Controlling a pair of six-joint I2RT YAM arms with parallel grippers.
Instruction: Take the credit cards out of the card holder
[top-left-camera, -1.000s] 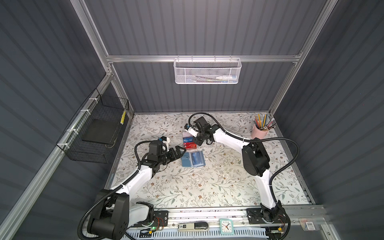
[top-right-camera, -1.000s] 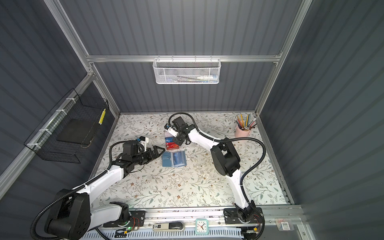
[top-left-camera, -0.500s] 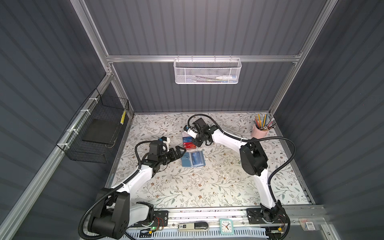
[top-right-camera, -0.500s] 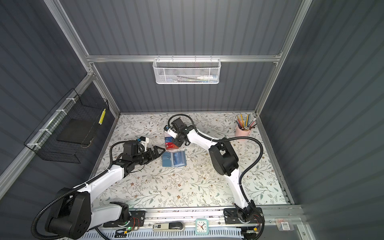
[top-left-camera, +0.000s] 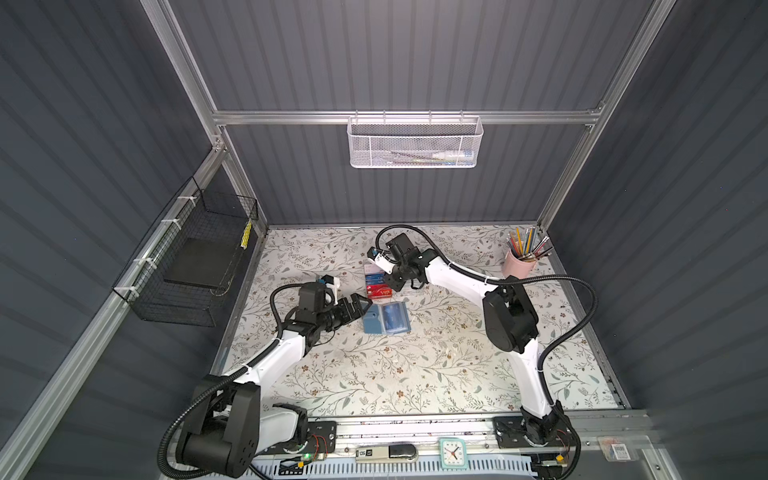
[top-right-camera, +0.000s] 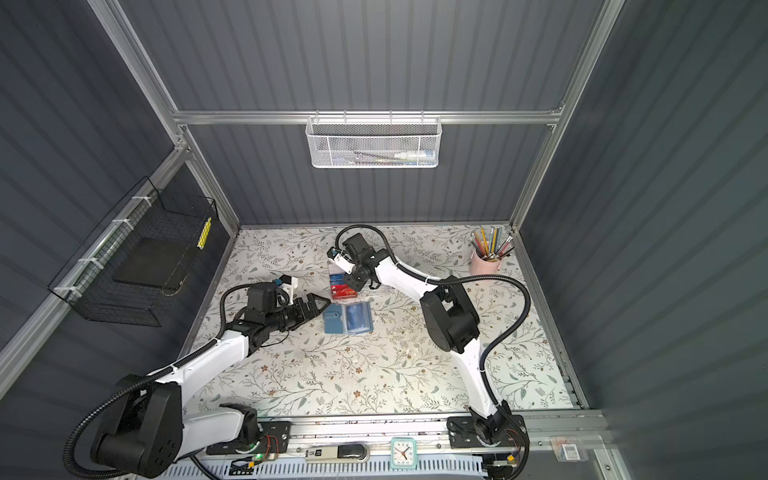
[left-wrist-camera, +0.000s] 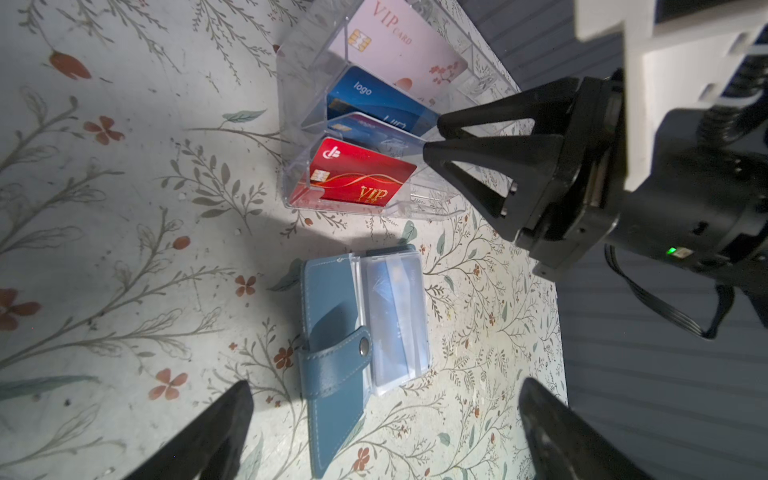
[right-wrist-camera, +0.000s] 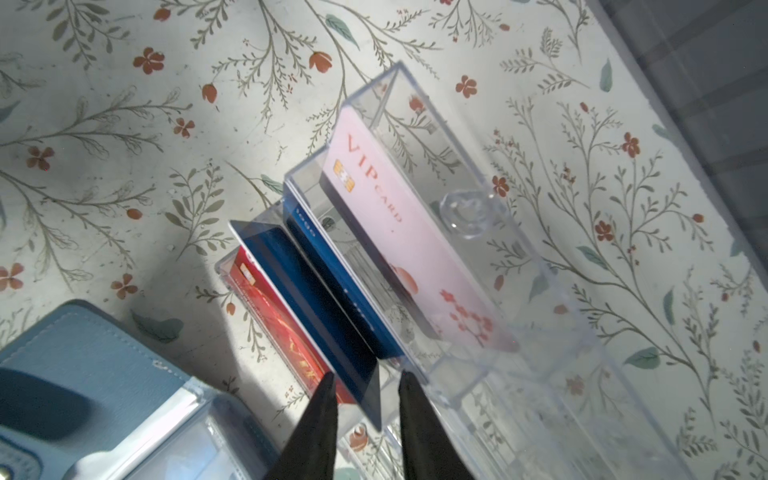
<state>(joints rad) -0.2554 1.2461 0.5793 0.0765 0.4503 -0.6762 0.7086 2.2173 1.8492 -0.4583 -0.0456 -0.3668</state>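
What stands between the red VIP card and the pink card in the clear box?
Two blue credit cards stand there; the left wrist view shows both.

Slate-blue soft fold-over card holder (top-left-camera: 385, 318) lies open on the floral-print surface (top-left-camera: 374, 374) just ahead of the left pincer (top-left-camera: 360, 304). Beyond it, the clear acrylic compartment box (right-wrist-camera: 465, 214) stands at the tips of the right pincer (right-wrist-camera: 370, 376), whose jaws flank a bright blue plastic credit card (right-wrist-camera: 316, 299) standing inside the box.

- Top views: walls dim, floral mat (top-left-camera: 415, 365) brighter, sharp, straight lines bowed at edges.
- Wrist views: hard shadows, glare on clear box (right-wrist-camera: 540, 299), gripper fingers blurred near lens.
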